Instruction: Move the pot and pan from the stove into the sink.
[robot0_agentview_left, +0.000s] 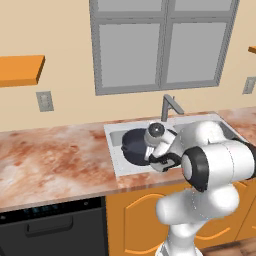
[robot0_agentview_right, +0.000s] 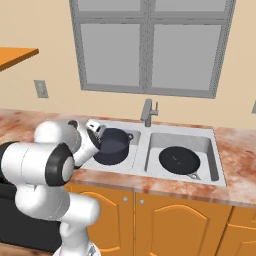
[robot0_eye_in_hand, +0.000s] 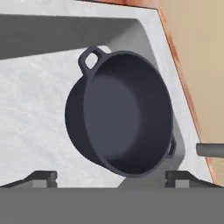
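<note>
My gripper stands wide open, and nothing is between its two finger tips. One tip is far to one side of the hand view and the other is far to the other side. The pot lies just ahead of my gripper, in the gap in front of the tips, and it does not touch them. It is upright on the floor of the sink, with its dark inside open toward my hand. One loop handle is on the far side from my gripper, and the second one is close to one of my tips.

In the right base view my gripper hangs over the basin where the pot rests. The pan lies flat in the other basin of the sink, well apart from my gripper, with its thin handle pointing to the front edge of that basin. The faucet stands behind the wall between the two basins, beyond my gripper.

In the left base view the pot is partly hidden behind my gripper and my wrist.
</note>
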